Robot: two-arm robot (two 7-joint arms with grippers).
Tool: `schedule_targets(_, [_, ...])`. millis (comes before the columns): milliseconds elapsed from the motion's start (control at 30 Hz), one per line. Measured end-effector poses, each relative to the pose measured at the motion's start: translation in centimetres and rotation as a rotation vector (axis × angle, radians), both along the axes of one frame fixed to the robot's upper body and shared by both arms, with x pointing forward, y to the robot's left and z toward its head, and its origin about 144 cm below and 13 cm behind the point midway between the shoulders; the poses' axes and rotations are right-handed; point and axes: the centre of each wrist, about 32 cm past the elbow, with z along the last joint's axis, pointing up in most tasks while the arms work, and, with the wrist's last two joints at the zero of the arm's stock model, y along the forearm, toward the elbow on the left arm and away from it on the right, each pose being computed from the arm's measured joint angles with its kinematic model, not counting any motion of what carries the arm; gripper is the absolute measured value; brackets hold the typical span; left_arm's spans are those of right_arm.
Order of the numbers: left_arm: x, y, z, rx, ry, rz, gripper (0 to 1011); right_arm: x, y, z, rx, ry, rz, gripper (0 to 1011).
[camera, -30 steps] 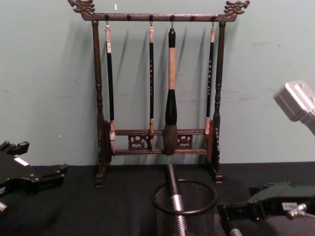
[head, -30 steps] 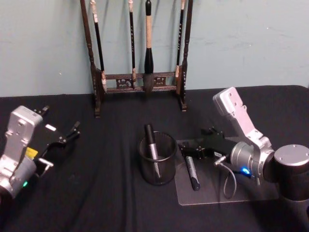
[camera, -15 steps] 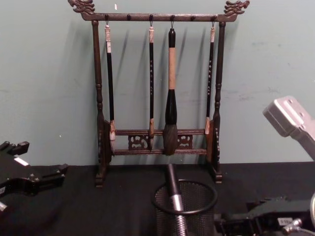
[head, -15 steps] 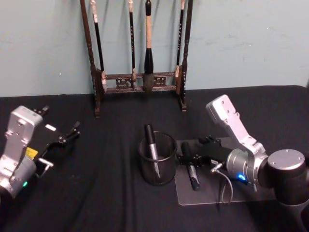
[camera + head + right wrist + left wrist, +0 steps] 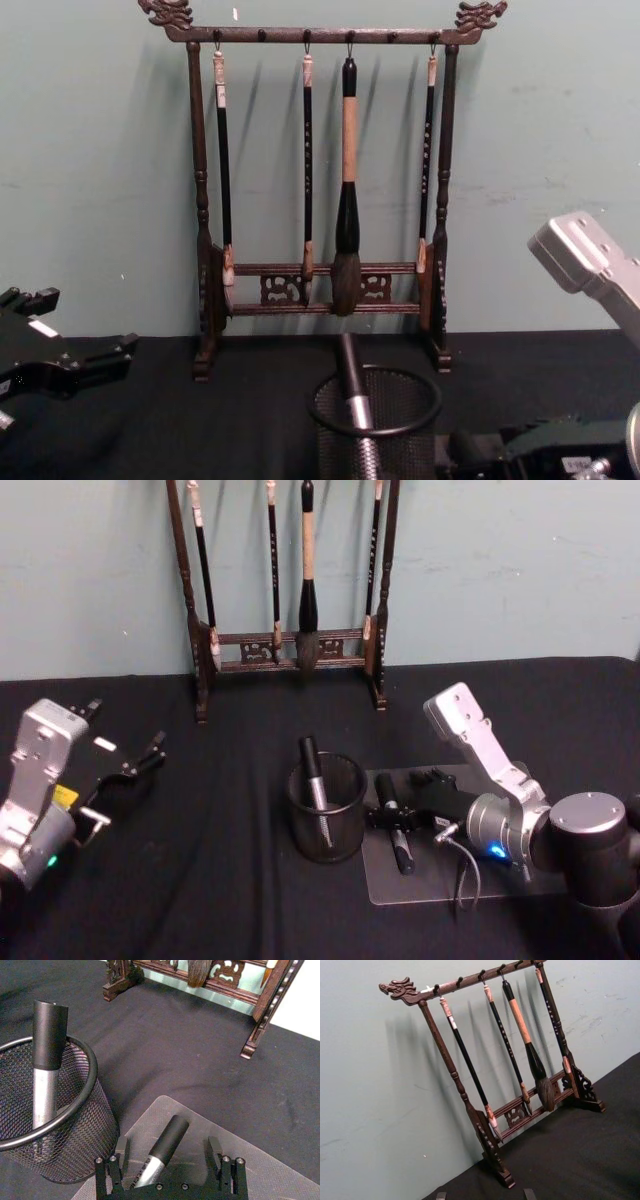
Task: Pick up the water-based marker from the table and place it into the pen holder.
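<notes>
My right pincer (image 5: pixel 390 816) is low over the grey mat (image 5: pixel 470 882), at three o'clock from the pen holder (image 5: pixel 340 838). Its jaws stand wide apart, one on each side of the water-based marker (image 5: pixel 401 850). In the right wrist view the two fingers (image 5: pixel 121 1149) flank the marker's (image 5: pixel 165 1146) barrel just behind the black cap, with a clear gap on either side. They touch nothing, and I hold nothing.

The marker lies flat on the mat on the table (image 5: pixel 220 880). Its cap points toward about eleven o'clock and its other end toward five o'clock. The cap end is just beside the holder's mesh wall (image 5: pixel 75 1125) but apart from it.

The holder stands upright at nine o'clock from the marker. Another marker (image 5: pixel 314 776) with a black cap and a silver barrel leans inside it, the cap rising above the rim.

At twelve o'clock from the holder, well apart from it, the wooden brush rack (image 5: pixel 290 640) stands against the wall.

My left pincer (image 5: pixel 128 722) is off at nine o'clock, well away from the holder. Its jaws are spread, and there is nothing between them.
</notes>
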Motion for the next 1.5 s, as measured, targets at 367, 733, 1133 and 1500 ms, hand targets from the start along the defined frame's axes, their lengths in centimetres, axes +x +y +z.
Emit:
schedule_targets(367, [0.00, 0.00, 0.00, 0.000, 0.000, 0.000, 1001, -0.04, 0.07, -0.22, 0.000, 0.010, 0.003, 1002])
schedule_targets(733, [0.00, 0.00, 0.00, 0.000, 0.000, 0.000, 1001, -0.12, 0.11, -0.36, -0.004, 0.016, 0.002, 1002])
schedule_targets(1133, [0.00, 0.00, 0.00, 0.000, 0.000, 0.000, 1001, -0.13, 0.10, -0.36, -0.005, 0.016, 0.001, 1003])
schedule_targets(1500, [0.00, 0.00, 0.00, 0.000, 0.000, 0.000, 1001, -0.12, 0.09, -0.33, -0.005, 0.015, 0.001, 704])
